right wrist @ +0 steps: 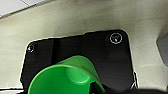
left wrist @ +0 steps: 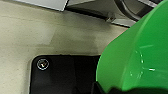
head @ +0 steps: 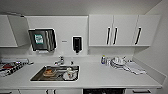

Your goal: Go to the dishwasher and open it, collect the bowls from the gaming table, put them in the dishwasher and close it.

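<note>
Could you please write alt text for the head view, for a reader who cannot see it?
A white kitchen counter with a steel sink holding dishes, a tap behind it, and white wall cabinets with black handles above.

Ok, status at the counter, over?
Left wrist view: wide green bowl close up. Right wrist view: small green bowl. Grip unconfirmed. Facing sink; dishwasher dark below counter edge.

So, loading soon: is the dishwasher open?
Probably open: in the head view the dishwasher shows a dark gap with racks under the counter, not a metal front.
</note>
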Available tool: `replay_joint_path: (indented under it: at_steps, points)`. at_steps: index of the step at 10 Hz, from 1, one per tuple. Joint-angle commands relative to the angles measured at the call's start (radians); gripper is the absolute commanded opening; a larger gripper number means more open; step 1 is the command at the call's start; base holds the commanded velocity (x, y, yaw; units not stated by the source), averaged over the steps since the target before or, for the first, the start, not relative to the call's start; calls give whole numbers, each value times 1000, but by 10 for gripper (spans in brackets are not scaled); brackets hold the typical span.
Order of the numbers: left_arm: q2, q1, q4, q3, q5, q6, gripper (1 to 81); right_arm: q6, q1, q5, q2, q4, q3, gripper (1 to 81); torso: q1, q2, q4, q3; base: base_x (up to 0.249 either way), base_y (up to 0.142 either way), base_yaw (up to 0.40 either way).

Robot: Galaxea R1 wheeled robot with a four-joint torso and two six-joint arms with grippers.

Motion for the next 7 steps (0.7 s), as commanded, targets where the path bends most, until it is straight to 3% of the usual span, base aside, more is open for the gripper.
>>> replay_joint_path:
  at_steps: [1,5,7]
  points:
    - [-27,-66,12,45,27,-3,10,-1,53,-25,-14,-7,6,10,0,0,0,0,0,0,0]
    - [-201,-77,23,366,25,-3,10,-1,51,-16,-17,-7,15,10,0,0,0,0,0,0,0]
    - [-280,-98,26,476,15,-3,10,1,54,-16,-15,-5,12,10,0,0,0,0,0,0,0]
